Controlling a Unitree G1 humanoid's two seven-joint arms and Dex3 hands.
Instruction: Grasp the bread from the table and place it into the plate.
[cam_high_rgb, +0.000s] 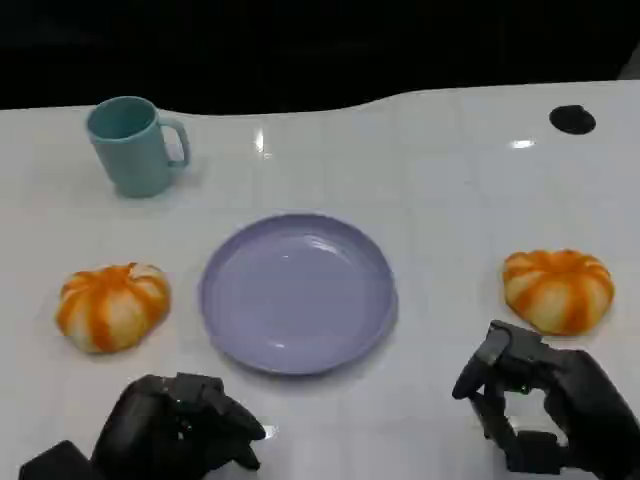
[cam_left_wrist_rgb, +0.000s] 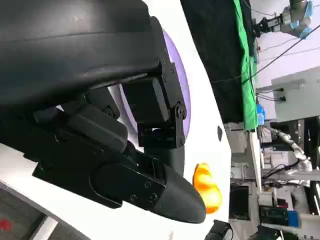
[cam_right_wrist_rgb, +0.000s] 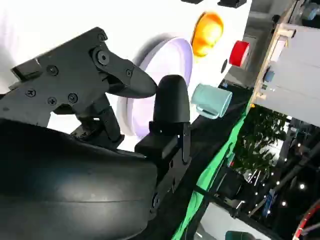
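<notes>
White glossy worktop (cam_high_rgb: 440, 190), dark backdrop at the far edge. Purple plate (cam_high_rgb: 298, 292) sits centre, nothing in it. Two orange-and-white striped bread rolls: left bread (cam_high_rgb: 112, 305) just left of the plate, right bread (cam_high_rgb: 558, 289) well right of it. Both sit on the worktop, untouched. Teal mug (cam_high_rgb: 135, 146) far left, small black disc (cam_high_rgb: 572, 119) far right.

Left hand (cam_high_rgb: 180, 425) is low at the near edge, near side of the left bread, fingers curled in, nothing in them. Right hand (cam_high_rgb: 545, 405) is near the right bread on its near side, fingers closed, thumb side raised, holding nothing; clear gap to the roll.

Step, as I read it: pre-grasp, nothing picked yet. Right hand looks the better-set one, already lined up under the right bread.

Next move calls for: reach forward, bring the fingers around the roll from the near side, close gently since it looks soft, lift, carry left over the plate rim, release. Watch for nudging the roll away on approach.
</notes>
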